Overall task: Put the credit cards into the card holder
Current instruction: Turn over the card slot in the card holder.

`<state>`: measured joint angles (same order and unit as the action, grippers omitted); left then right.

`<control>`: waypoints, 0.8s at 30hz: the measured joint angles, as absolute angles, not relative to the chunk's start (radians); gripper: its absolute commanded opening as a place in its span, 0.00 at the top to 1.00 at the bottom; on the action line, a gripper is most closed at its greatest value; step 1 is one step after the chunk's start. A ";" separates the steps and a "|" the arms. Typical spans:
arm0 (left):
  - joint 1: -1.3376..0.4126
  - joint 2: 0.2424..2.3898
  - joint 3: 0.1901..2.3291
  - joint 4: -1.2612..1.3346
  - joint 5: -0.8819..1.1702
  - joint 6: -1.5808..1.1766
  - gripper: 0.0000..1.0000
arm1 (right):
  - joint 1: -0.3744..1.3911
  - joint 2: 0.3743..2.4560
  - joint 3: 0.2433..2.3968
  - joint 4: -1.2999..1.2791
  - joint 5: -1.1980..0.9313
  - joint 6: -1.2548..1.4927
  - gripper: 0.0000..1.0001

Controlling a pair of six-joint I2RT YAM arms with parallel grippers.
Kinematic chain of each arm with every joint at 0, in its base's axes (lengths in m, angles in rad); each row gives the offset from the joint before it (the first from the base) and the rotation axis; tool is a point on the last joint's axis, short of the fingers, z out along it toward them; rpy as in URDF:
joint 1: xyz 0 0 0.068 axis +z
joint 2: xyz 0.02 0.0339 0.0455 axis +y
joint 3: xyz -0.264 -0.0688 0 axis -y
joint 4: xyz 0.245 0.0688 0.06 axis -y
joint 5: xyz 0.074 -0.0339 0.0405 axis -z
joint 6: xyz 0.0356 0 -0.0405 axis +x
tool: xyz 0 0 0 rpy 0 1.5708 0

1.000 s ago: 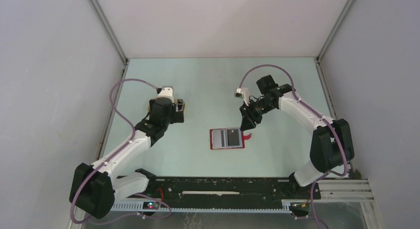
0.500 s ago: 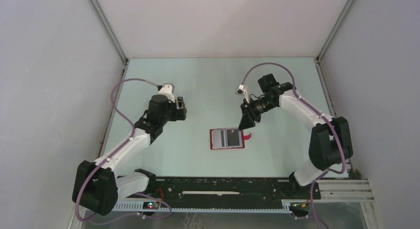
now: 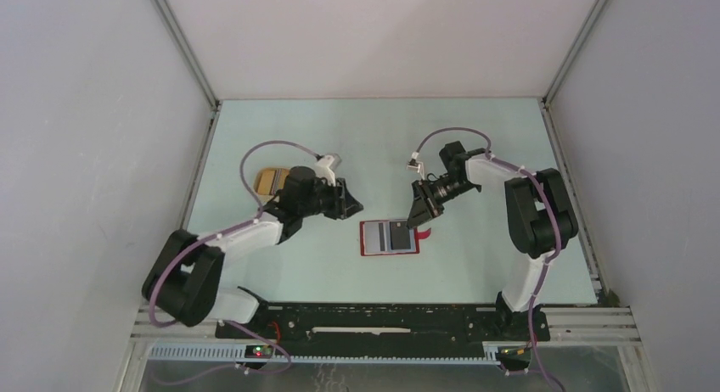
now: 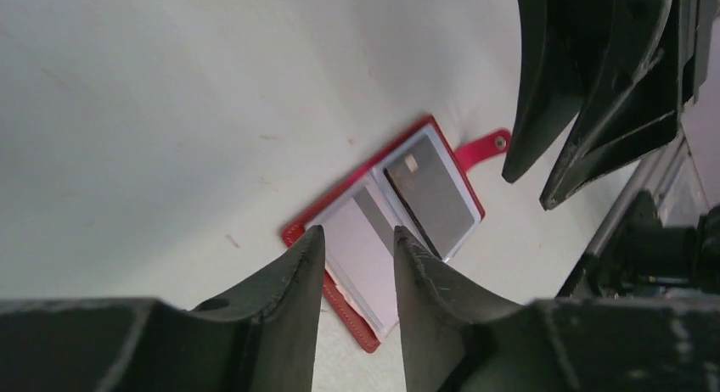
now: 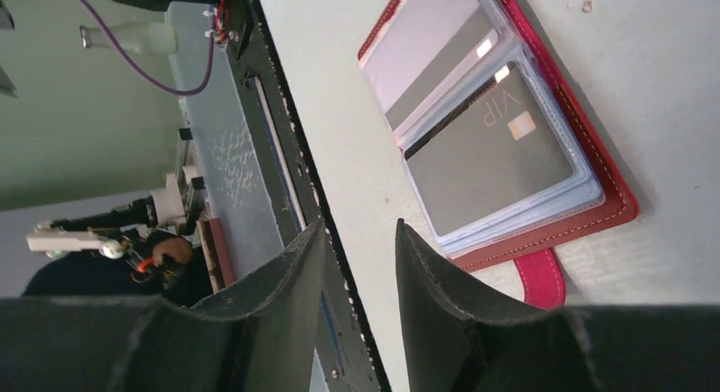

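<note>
While open, card holder (image 3: 389, 237) lies (on the counter).

On the pale green counter (image 3: 340, 137) a red card holder (image 5: 607, 193) is laid open and flat near the middle; a tan tray (image 3: 270, 180) is set well to its left.

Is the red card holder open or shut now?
Open. The card holder lies spread flat, both inner halves facing up, a dark card showing in one, and its tab lies unfastened beside it.
</note>
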<state>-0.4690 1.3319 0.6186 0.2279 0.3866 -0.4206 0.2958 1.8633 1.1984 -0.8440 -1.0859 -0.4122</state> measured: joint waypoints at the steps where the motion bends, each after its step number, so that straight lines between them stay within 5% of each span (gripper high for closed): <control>1: -0.487 1.363 0.619 0.239 0.403 -0.422 0.67 | 0.299 1.864 1.184 -0.822 -1.076 -0.384 0.55; 10: -0.578 1.623 0.623 0.279 0.464 -0.439 0.76 | 0.305 1.929 1.150 -0.713 -0.988 -0.230 0.57; 24: -0.602 1.647 0.638 0.287 0.448 -0.445 0.77 | 0.290 1.974 1.137 -0.675 -0.910 -0.120 0.55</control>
<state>-0.6018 1.6470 0.6380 0.2871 0.4484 -0.4446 0.2897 1.9736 1.1366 -0.6754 -0.9096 -0.1200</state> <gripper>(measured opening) 0.232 0.448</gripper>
